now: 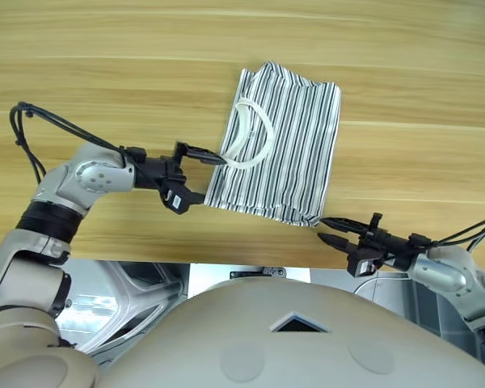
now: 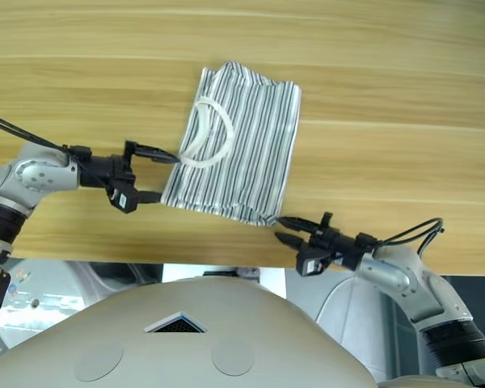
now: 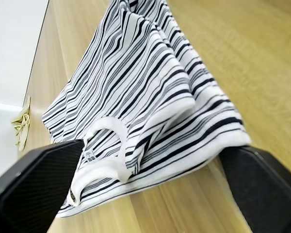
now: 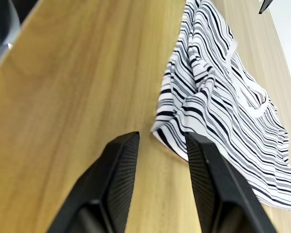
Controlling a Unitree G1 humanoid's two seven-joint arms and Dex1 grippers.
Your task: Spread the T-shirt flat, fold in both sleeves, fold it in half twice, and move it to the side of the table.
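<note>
Folded striped T-shirt [image 2: 236, 153] on table [image 2: 388, 81]

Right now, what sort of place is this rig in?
Probably a lab or test bench: a plain wooden table, one striped T-shirt folded on it, and the left gripper and right gripper open at the shirt's edges.

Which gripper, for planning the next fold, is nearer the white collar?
Left. The left gripper straddles the T-shirt beside its collar; the right gripper is at the opposite near corner.
</note>
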